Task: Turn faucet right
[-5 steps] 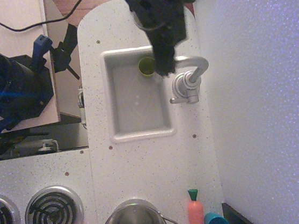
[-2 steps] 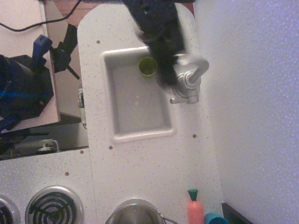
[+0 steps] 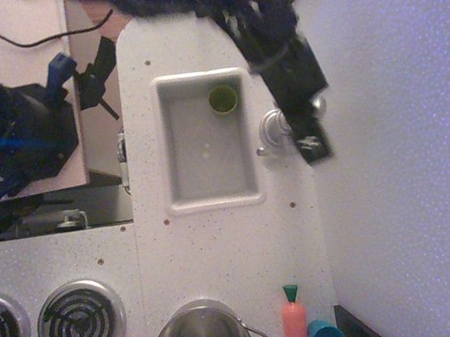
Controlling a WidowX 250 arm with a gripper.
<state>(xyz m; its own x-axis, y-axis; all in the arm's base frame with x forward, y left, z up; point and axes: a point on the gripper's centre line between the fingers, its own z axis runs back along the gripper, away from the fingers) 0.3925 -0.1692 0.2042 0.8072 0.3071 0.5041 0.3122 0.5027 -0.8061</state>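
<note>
Your hand (image 3: 313, 142) sits over the far side of the faucet (image 3: 273, 128), away from the sink (image 3: 176, 181), and it is blurred, so you cannot tell how far open it is or whether it grips the spout or only pushes it. The faucet base stands on the counter (image 3: 225, 242) just beside the sink's right rim, with the short lever pointing down toward the sink corner. The spout itself is mostly hidden under the hand; only a shiny bit shows near the arm. A second ago the spout arched over the sink toward the green cup (image 3: 223, 100), and the hand was above the sink edge. Now the hand has swept across to the wall side, so the turn looks largely done. What remains, as far as you can judge, is to let go and pull clear.
</note>
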